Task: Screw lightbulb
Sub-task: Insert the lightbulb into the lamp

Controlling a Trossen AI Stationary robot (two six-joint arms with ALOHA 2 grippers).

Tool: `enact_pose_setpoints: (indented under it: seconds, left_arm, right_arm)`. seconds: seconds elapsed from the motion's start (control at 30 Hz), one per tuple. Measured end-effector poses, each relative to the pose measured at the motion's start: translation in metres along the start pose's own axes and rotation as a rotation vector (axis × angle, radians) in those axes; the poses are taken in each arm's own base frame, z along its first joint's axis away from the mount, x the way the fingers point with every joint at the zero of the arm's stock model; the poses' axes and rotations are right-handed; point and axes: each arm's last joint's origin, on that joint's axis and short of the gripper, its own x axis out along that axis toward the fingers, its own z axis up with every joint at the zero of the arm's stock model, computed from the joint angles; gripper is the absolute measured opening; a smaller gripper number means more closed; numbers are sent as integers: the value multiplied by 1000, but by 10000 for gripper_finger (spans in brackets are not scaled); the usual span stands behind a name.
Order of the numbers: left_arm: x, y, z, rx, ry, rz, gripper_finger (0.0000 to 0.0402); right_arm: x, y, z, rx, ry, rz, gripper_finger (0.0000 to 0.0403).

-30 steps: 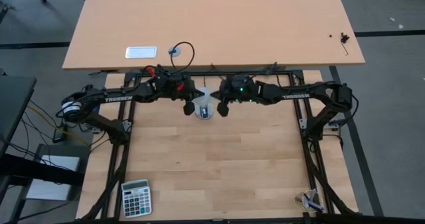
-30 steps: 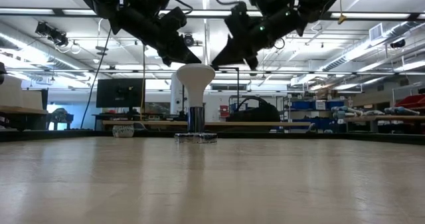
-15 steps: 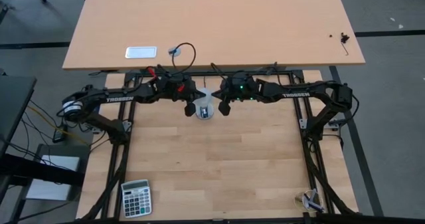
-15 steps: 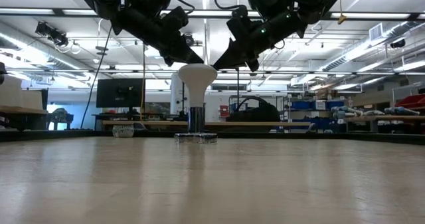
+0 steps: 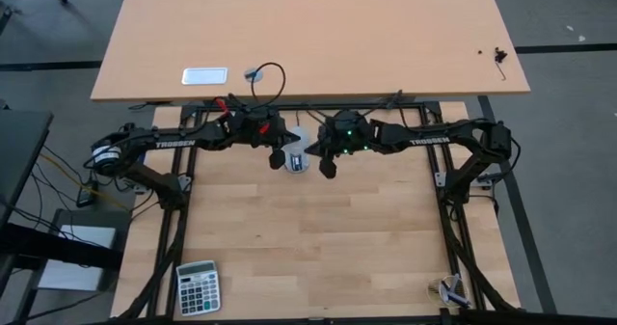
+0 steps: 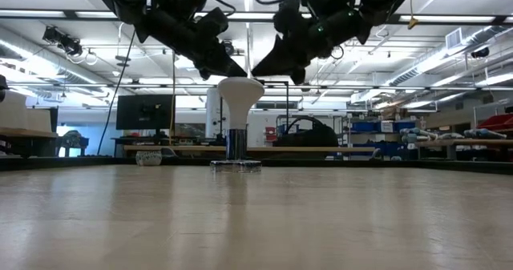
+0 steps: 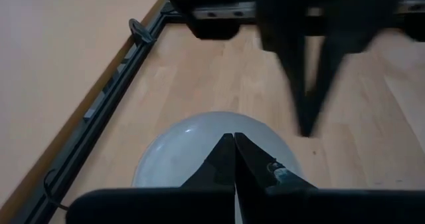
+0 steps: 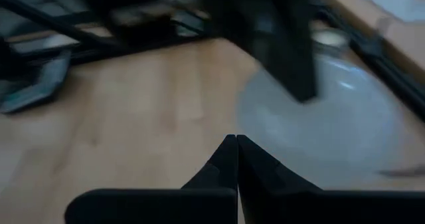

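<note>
The white lightbulb [image 6: 240, 92] stands upright at the far middle of the wooden table, dome up, its narrow base in a metal holder [image 6: 236, 164] resting on the table. From above I see its dome [image 5: 298, 155] between the two grippers. My left gripper [image 6: 242, 74] is shut, slanting down at the dome's top from the left; its tip [image 7: 234, 137] lies over the dome [image 7: 192, 151]. My right gripper [image 6: 253, 71] is shut too, slanting down from the right, its tip [image 8: 236, 139] beside the dome [image 8: 339, 117]. My left gripper has its shut tip right at the dome's upper rim [image 6: 232, 81], slanting down from the table's left; I cannot tell whether it touches. My right gripper has its shut tip close above the dome's right rim [image 6: 258, 82]; whether it touches, I cannot tell.
A calculator [image 5: 198, 286] lies at the near left corner and a small metal thing [image 5: 451, 288] at the near right. Beyond the far edge stands a second table [image 5: 386, 36] with a white flat item [image 5: 204, 75] and a small disc under a loop of black cord [image 5: 253, 73].
My right gripper has turned at the wrist, still shut; its tip has swung a little toward the table's near edge and closer to the bulb's dome. The bulb has stayed upright in place.
</note>
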Motion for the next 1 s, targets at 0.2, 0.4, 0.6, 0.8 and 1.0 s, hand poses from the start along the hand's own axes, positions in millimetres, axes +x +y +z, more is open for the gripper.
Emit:
enact_pose_setpoints:
  seconds: [0.2,0.4,0.6,0.8,1.0]
  left_arm:
    - [0,0,-1,-1,7,6,0]
    - [0,0,-1,4,7,6,0]
    - [0,0,-1,4,13,11,0]
    - [0,0,-2,2,17,2,0]
    - [0,2,-1,8,13,24,0]
  right_arm:
    - [-5,5,9,-29,-66,-70,9]
    - [-10,-25,6,14,-38,-228,9]
    - [2,-27,-2,35,-18,-163,9]
    - [4,-20,-2,43,-16,-130,9]
    - [10,0,-10,55,39,66,9]
